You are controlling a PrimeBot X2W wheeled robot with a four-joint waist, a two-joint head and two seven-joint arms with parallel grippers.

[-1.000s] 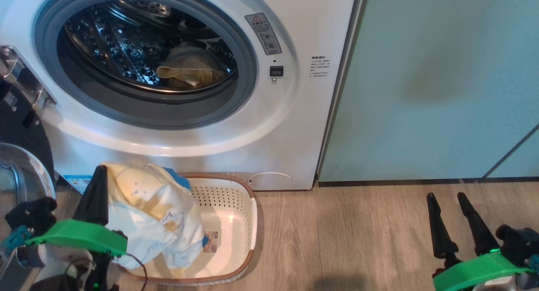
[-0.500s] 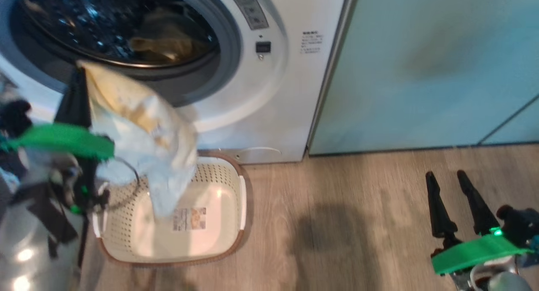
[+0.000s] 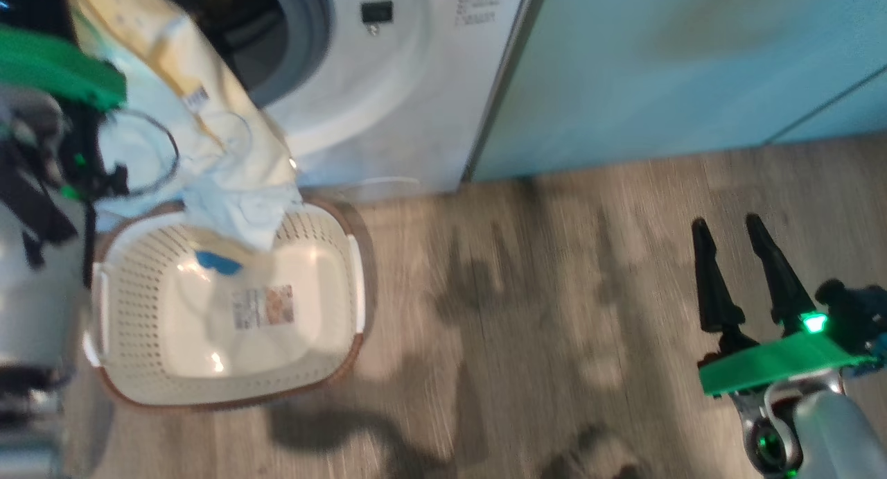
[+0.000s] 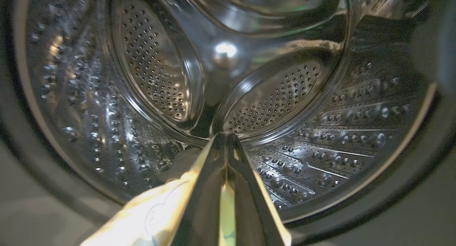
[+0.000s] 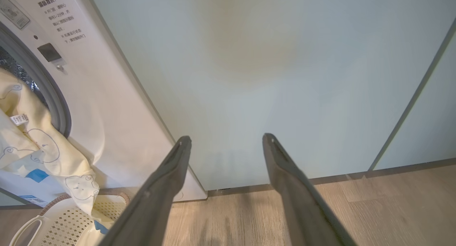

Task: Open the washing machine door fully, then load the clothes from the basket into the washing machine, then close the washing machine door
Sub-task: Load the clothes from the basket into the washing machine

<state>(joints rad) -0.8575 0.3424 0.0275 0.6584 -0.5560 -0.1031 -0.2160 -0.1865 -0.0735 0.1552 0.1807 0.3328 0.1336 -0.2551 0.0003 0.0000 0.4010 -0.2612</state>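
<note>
The left gripper had its jaws pressed together on the top edge of a soft pale yellow cloth garment with blue patches and faint printed figures, and they pointed straight into the shiny perforated steel drum of the white front-loading washing machine. The garment hung in front of the machine's round opening, at the left of the scene. Its long axis ran steeply from the pinched end at the drum mouth down to a loose, bunched tail over the far rim of the small cream perforated plastic basket on the floor. The main risk looked to be that trailing tail: if the arm pushed in level, the cloth could drag across the grey rubber ring and catch, or pull out of the narrow pinch and drop outside the drum. The right gripper hovered well apart at the near right over the wooden floor, jaws spread and holding nothing.
</note>
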